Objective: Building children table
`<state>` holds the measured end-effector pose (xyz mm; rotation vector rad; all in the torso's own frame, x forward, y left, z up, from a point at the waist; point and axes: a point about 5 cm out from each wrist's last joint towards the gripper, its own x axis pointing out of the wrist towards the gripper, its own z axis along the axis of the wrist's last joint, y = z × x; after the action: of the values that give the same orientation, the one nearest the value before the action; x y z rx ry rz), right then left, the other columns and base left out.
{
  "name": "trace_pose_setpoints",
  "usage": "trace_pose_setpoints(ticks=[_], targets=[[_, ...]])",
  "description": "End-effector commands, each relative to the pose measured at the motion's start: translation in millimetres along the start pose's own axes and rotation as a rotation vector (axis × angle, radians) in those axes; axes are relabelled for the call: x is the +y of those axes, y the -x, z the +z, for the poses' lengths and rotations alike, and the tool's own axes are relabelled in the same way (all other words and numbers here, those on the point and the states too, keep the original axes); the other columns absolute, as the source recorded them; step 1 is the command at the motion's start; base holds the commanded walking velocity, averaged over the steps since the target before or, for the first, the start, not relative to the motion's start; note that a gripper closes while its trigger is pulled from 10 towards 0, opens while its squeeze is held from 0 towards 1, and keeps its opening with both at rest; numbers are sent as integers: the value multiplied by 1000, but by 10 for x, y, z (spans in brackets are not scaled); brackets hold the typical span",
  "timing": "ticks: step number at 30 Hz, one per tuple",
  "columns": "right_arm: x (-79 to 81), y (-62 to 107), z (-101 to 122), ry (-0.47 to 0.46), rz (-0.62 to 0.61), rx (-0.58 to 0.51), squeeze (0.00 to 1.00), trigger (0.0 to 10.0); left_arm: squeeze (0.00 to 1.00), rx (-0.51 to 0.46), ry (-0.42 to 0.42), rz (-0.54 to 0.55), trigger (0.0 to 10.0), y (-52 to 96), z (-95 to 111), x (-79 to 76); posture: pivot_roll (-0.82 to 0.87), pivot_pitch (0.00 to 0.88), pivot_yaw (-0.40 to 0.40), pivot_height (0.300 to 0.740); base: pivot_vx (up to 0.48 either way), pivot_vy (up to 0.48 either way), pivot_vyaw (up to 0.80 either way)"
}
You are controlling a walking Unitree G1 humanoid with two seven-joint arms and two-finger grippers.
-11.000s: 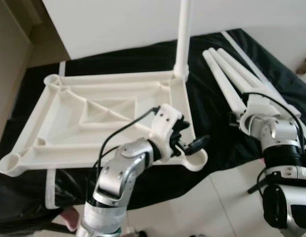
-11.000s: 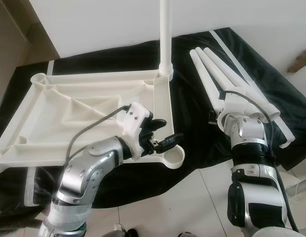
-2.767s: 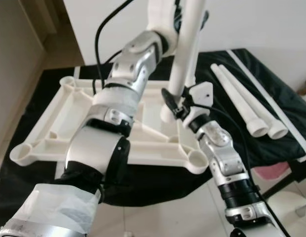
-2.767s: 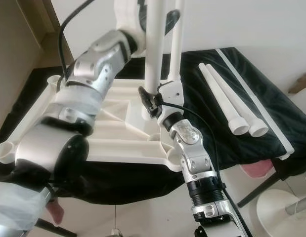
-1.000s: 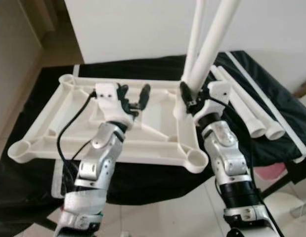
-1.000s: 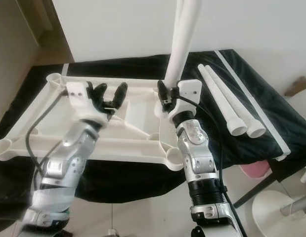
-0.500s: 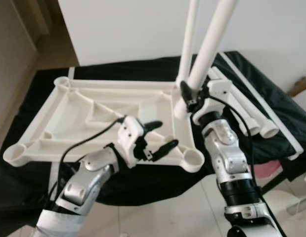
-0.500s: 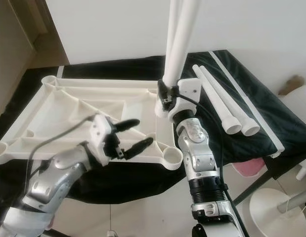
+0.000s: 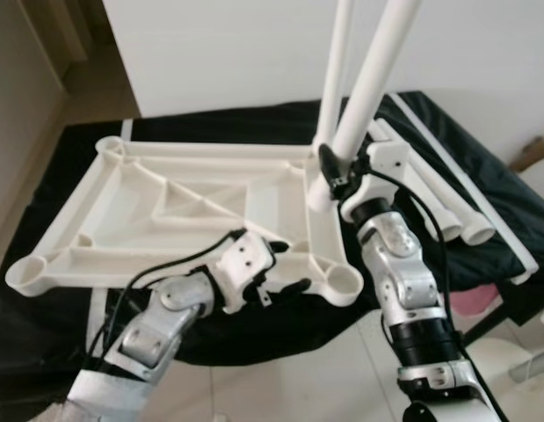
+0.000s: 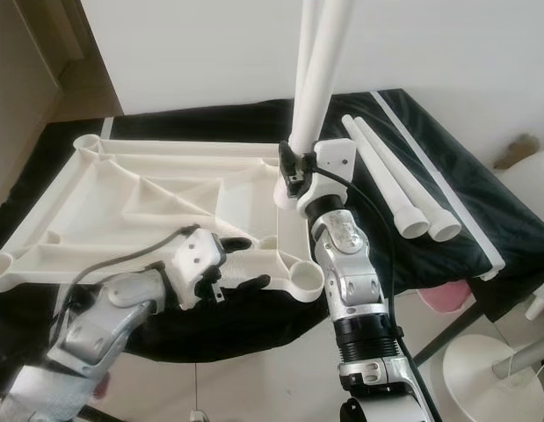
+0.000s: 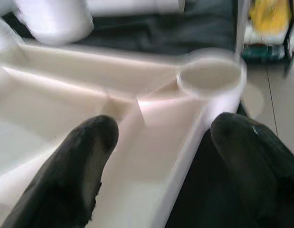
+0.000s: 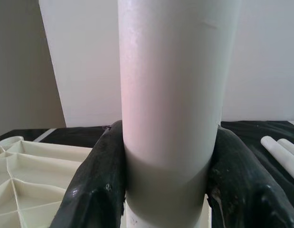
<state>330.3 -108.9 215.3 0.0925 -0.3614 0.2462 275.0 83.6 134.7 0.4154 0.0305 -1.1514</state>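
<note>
Tabletop: the white plastic children's tabletop [image 9: 166,211] lies upside down, ribbed underside up, on a black cloth [image 9: 412,132] that covers the desk.
Fitted leg: one white leg [image 9: 336,79] stands upright in the far corner socket on the robot's right.
Held leg: a second white leg [image 10: 322,66] rises at a slight tilt just beside the fitted one, its lower end near that same corner.
Right gripper: the right gripper [image 12: 168,190] clamps the held leg low down, one black finger [image 12: 97,180] on each side of the tube.
Left gripper: the left gripper [image 9: 285,264] hovers at the near edge of the tabletop with fingers spread wide and nothing between them; one finger is over the rim, the other outside it.
Near socket: an open round corner socket [image 11: 211,76] lies just ahead of the left gripper.
Spare legs: two more white legs [image 10: 390,189] lie side by side on the cloth, right of the tabletop.
</note>
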Motion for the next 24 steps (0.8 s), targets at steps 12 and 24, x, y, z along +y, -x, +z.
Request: trace_pose_setpoints(ticks=[12, 24], targets=[[28, -23, 19, 3, -5, -6, 0, 10000, 0, 249, -213, 396, 10000, -69, -214, 455, 36, 0, 18, 740, 0, 0, 0], [49, -14, -2, 3, -7, 1, 0, 10000, 0, 163, -189, 675, 10000, -137, 125, 942, 21, 0, 32, 740, 0, 0, 0]])
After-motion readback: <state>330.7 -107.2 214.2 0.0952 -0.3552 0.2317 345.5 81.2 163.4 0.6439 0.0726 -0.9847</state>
